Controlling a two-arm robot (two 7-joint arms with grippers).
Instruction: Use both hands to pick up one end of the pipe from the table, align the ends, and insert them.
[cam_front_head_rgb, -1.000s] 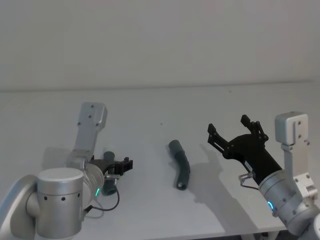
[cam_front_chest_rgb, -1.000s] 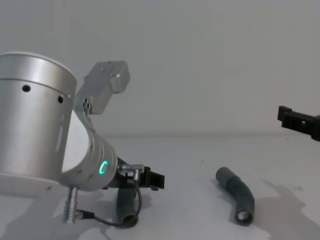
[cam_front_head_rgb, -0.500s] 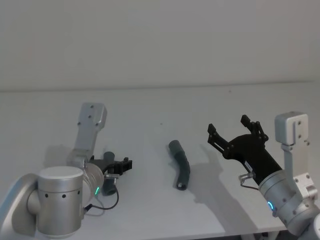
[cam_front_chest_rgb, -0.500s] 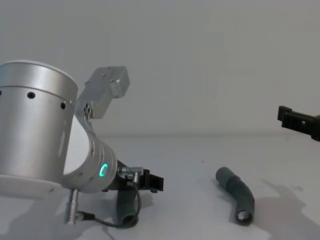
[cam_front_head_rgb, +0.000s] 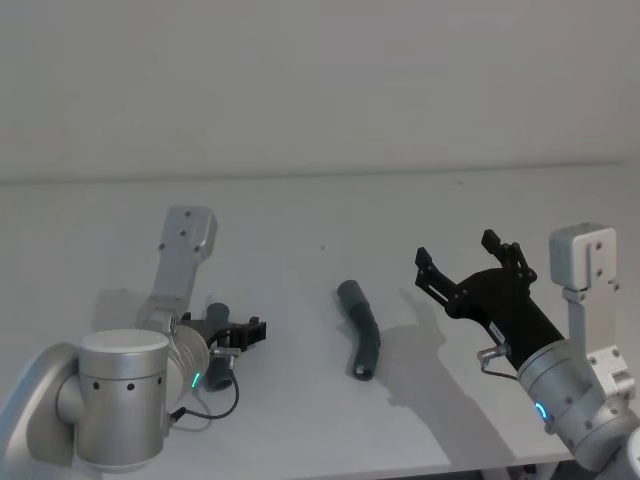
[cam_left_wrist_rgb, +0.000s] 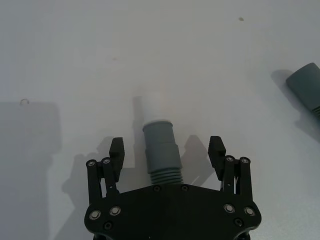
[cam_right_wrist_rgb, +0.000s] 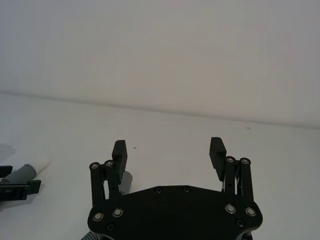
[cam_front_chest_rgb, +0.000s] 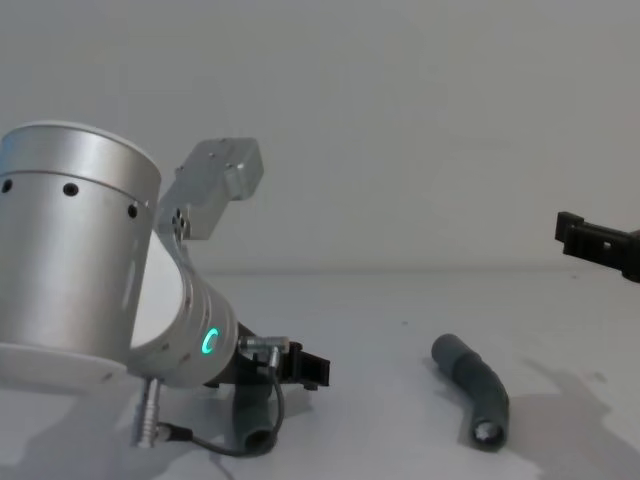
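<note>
Grey hose piece (cam_left_wrist_rgb: 161, 155) lies lengthwise between spread fingers (cam_left_wrist_rgb: 117, 150) of left gripper (cam_left_wrist_rgb: 167, 146), spigot (cam_left_wrist_rgb: 154, 107) forward; right gripper (cam_right_wrist_rgb: 168, 146) fingers (cam_right_wrist_rgb: 119, 152) apart

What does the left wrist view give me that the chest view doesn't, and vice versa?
Left wrist view: the white spigot on the left hose piece, and the left hand open astride it, not touching. Chest view: the right hand raised at the right edge, and the whole bent right hose piece on the table. Both: the left hand, left hose piece and one cuff of the right one.
</note>
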